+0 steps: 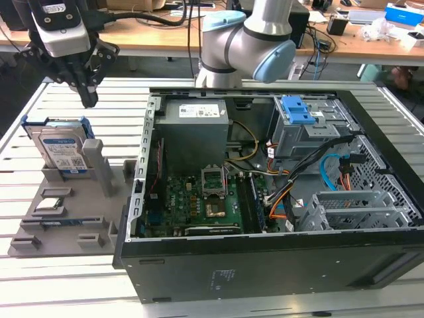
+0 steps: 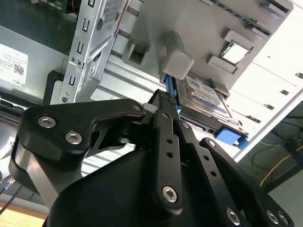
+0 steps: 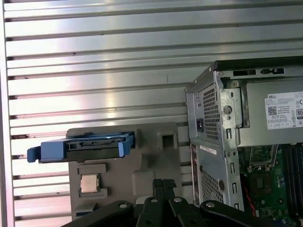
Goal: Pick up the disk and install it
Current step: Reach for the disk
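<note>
1. Starting with the exterior view: the disk stands on edge in a slot of the grey holder, near the table edge at the exterior view's left. The gripper hangs above it, apart from it, with its jaws drawn together on nothing. The holder's grey post rises just beside the disk, and a small chip lies in another pocket of the holder. The open computer case sits beside the holder, with a blue latch on its metal bay.
2. In the second wrist view, the gripper points toward the disk and its blue bracket. The post crowds one side.
3. In the first wrist view, the disk shows its exposed edge beyond the gripper. It looks stiff, dense and shock-sensitive. The free bracket edge, pinched across the thin body, seems the safest hold, away from the label and the post.
</note>
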You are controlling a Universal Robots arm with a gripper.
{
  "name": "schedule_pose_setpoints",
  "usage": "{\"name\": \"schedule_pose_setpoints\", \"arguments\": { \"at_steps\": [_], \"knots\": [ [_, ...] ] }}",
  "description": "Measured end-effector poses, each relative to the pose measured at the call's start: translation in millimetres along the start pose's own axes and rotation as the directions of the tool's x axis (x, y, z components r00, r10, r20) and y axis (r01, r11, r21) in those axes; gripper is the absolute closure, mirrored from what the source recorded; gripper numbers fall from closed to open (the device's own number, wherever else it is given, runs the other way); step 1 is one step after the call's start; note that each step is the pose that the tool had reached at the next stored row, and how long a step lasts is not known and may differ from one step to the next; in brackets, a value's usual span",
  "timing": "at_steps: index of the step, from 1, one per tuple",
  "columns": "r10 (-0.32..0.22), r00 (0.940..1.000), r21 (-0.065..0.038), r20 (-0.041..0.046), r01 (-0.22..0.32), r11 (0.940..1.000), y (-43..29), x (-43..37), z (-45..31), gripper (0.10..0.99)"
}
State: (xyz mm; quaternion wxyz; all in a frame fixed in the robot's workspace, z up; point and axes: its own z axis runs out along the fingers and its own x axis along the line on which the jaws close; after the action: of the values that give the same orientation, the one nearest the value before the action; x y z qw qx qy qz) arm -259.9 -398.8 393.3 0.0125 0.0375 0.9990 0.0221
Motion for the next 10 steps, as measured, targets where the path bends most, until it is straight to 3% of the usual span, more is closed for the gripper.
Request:
{"name": "schedule_pose_setpoints", "arguments": {
  "at_steps": [10],
  "knots": [
    [0.0,1.0,0.0,0.0,0.0,1.0,-1.2,16.2,-0.4,0.98]
  ]
}}
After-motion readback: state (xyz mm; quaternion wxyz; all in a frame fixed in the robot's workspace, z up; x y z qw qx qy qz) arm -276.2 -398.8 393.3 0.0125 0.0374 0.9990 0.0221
